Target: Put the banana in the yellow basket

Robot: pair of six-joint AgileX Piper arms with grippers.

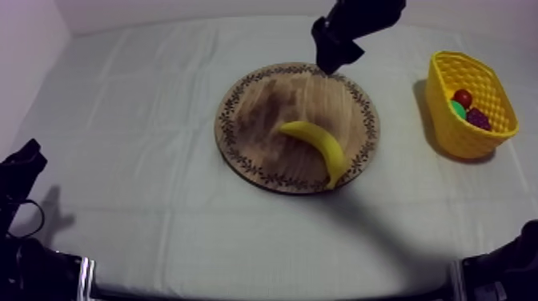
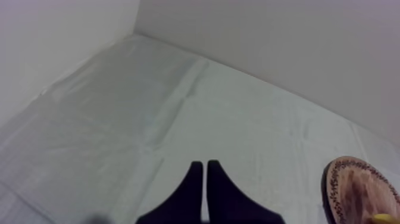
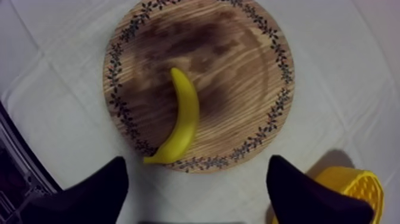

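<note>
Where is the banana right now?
In the top view the banana lies on the wooden board, toward its right side, with the yellow basket farther right.

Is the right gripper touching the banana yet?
Apart. The top view shows the right gripper over the board's far rim, bare wood between it and the banana.

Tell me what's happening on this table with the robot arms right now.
The right gripper, open and empty, hovers over the far edge of the wooden board. The banana lies on the board, not yet picked up. The yellow basket stands to the right of the board, holding a small red fruit, grapes and something green. The left gripper rests at the left side, shut on nothing.
</note>
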